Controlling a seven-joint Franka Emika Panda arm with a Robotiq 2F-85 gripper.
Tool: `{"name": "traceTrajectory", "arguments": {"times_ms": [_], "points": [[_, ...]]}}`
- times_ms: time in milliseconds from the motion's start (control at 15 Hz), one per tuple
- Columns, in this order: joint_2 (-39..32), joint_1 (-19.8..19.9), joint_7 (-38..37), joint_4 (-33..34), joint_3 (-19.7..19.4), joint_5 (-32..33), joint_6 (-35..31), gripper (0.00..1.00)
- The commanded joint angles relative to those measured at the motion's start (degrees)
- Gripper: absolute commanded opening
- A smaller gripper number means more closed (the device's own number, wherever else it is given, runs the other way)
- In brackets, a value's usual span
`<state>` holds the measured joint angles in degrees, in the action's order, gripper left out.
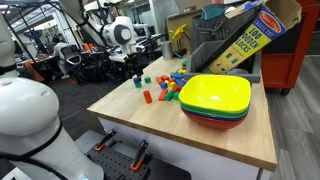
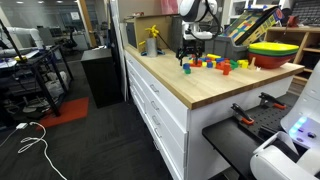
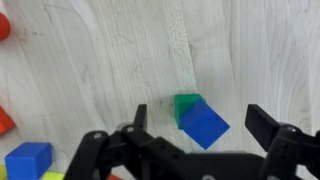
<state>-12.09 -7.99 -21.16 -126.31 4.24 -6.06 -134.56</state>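
Note:
In the wrist view a blue block [image 3: 207, 127] sits turned at an angle on top of a green block [image 3: 183, 102] on the pale wooden tabletop [image 3: 120, 60]. My gripper [image 3: 200, 118] is open, with one dark finger on each side of the pair and a gap to both. It touches neither block. In both exterior views the gripper [image 1: 136, 70] [image 2: 187, 55] hangs low over the table, at the edge of a scatter of coloured blocks [image 1: 165, 87] [image 2: 215, 63].
A stack of bowls, yellow on top [image 1: 216, 95] [image 2: 276, 50], stands beside the scattered blocks. A tipped wood-blocks box [image 1: 245, 40] lies behind them. More blocks lie to the left in the wrist view: red [image 3: 3, 26], orange [image 3: 4, 120], blue [image 3: 28, 158].

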Motion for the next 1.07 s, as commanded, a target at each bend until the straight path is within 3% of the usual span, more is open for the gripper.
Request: {"name": "traceTrajectory", "arguments": {"times_ms": [0,67,600,667,1000], "points": [[2.0,-0.4,-2.9,-1.5,-0.2,0.2,-1.1,0.85],[2.0,-0.4,-3.2,-1.5,-0.2,0.2,-1.2,0.72],[2.2,-0.5,-3.8,-1.5,-0.1,0.2,-1.6,0.12],[2.2,-0.5,-3.7,-1.5,0.0,0.2,-1.7,0.08],[2.3,-0.6,-3.4,-1.6,0.0,0.0,-1.8,0.08]]}}
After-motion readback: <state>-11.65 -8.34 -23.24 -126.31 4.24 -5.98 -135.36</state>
